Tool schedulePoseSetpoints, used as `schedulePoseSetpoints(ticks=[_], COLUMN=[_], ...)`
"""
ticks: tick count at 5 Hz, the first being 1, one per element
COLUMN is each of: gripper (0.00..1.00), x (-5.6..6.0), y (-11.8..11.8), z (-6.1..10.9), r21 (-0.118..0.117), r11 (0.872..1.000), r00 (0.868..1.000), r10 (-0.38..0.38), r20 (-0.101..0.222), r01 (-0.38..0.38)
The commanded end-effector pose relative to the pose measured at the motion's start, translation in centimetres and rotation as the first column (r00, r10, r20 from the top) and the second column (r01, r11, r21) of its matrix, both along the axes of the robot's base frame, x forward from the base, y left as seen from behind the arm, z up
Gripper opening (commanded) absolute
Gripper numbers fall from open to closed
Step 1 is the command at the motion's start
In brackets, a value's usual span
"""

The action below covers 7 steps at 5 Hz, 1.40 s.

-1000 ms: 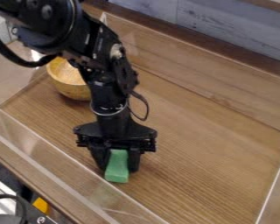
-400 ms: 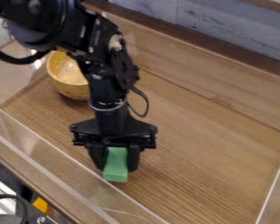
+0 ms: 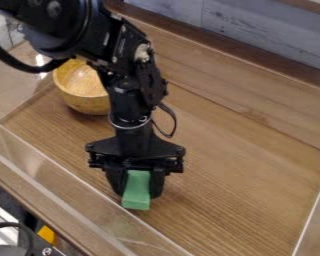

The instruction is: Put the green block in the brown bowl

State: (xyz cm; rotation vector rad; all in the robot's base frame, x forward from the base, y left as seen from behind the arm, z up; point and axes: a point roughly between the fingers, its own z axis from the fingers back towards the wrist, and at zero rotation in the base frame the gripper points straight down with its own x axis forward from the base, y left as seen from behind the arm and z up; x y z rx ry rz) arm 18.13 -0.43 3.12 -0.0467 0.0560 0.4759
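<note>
The green block (image 3: 137, 197) lies on the wooden table, near the front, with one end pointing toward me. My gripper (image 3: 139, 188) points straight down over it, one dark finger against each long side, and the jaws are closed against the block. The block rests on the table surface. The brown bowl (image 3: 67, 97) stands at the back left, partly hidden behind the black arm, and nothing shows inside it.
A clear plastic wall (image 3: 49, 175) runs along the table's front left edge, close to the block. A grey board wall (image 3: 256, 30) borders the back. Bare wooden tabletop (image 3: 243, 150) stretches to the right of the arm.
</note>
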Motion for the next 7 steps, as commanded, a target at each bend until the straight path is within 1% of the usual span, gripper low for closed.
schedulePoseSetpoints(ticks=[1, 2, 3, 4, 5, 6, 7], gripper=[0.0, 0.0, 0.0, 0.0, 0.0, 0.0, 0.0], x=[0.8, 0.7, 1.1, 1.6, 2.3, 3.5, 4.8], y=[0.3, 0.5, 0.7, 1.6, 3.0, 4.5, 6.4], z=[1.9, 3.3, 5.0, 6.6, 7.1, 7.0, 6.6], r21=[0.01, 0.013, 0.004, -0.006, 0.004, 0.008, 0.009], r11=[0.999, 0.997, 0.995, 0.991, 0.988, 0.988, 0.986], r00=[0.998, 0.996, 0.993, 0.987, 0.982, 0.978, 0.972], r10=[0.037, 0.073, 0.097, 0.137, 0.15, 0.149, 0.16], r20=[0.042, 0.047, 0.063, 0.089, 0.118, 0.149, 0.173], r01=[-0.037, -0.073, -0.098, -0.137, -0.152, -0.152, -0.164])
